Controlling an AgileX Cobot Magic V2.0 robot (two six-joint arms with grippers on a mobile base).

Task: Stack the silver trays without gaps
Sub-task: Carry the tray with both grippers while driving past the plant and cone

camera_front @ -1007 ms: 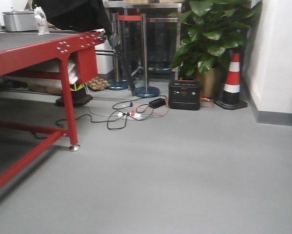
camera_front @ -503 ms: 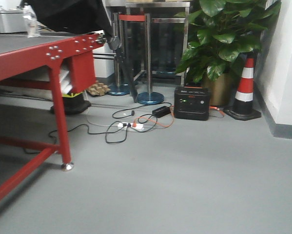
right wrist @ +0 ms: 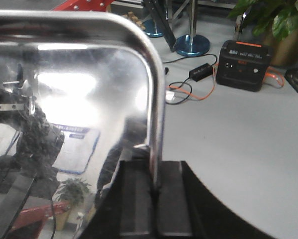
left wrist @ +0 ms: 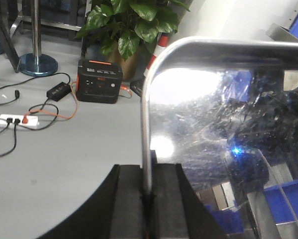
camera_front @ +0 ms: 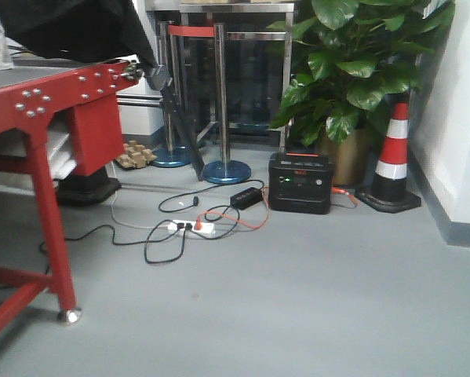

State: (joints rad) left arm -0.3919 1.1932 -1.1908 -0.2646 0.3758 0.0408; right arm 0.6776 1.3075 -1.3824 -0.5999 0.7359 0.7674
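A mirror-shiny silver tray (left wrist: pixel 223 124) fills the right of the left wrist view, held up off the floor. My left gripper (left wrist: pixel 147 191) is shut on its left rolled rim. In the right wrist view a silver tray (right wrist: pixel 74 99) fills the left side, and my right gripper (right wrist: pixel 155 186) is shut on its right rim. I cannot tell whether both views show one tray or two. No tray and no gripper shows in the front view.
A red metal table (camera_front: pixel 38 102) stands at the left. On the grey floor lie cables and a power strip (camera_front: pixel 191 228), a black power station (camera_front: pixel 300 182), stanchion bases (camera_front: pixel 227 170), a potted plant (camera_front: pixel 360 71) and a traffic cone (camera_front: pixel 391 161). Blue crates (left wrist: pixel 283 199) reflect in the tray.
The front view has swung: the red table has slid left and partly out of view, while the power station, plant and cone have shifted slightly left and appear closer.
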